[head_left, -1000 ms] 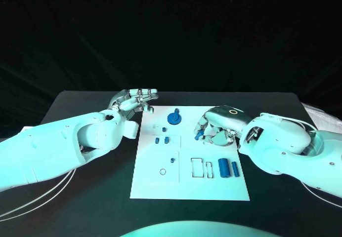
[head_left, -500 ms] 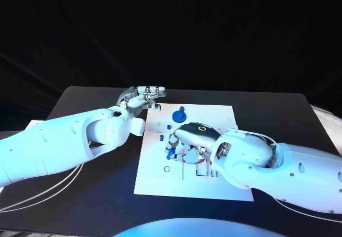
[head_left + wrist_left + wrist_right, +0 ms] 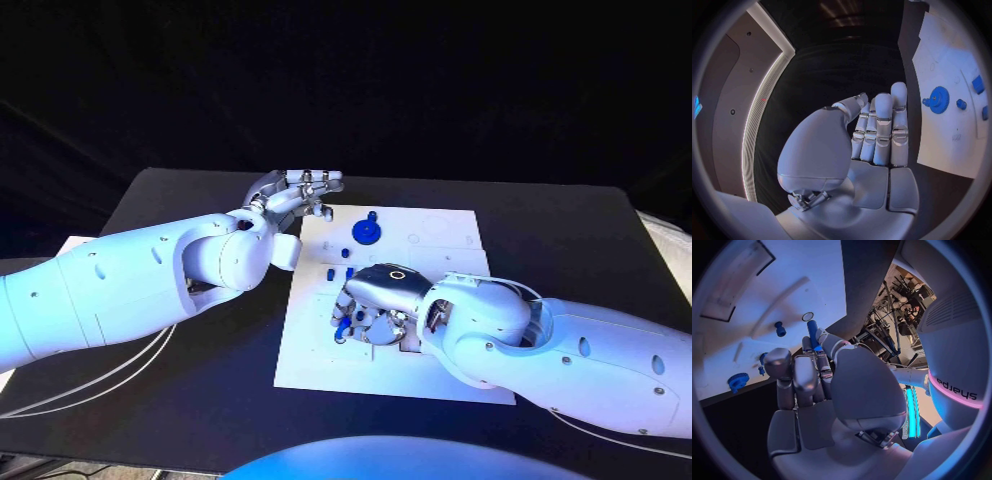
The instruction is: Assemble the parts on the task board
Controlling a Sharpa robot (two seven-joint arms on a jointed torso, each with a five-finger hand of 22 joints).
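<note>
Holding a blue peg (image 3: 812, 330) over the task board (image 3: 447, 232) middle, our right hand (image 3: 378, 300) pinches it; our left hand (image 3: 293, 196), fingers straight and empty, hovers off the board's far left corner.

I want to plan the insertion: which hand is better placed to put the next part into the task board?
The right hand: it is over the task board and holds a blue peg near a round hole. The left hand hovers off the board's far corner, holding nothing.
</note>
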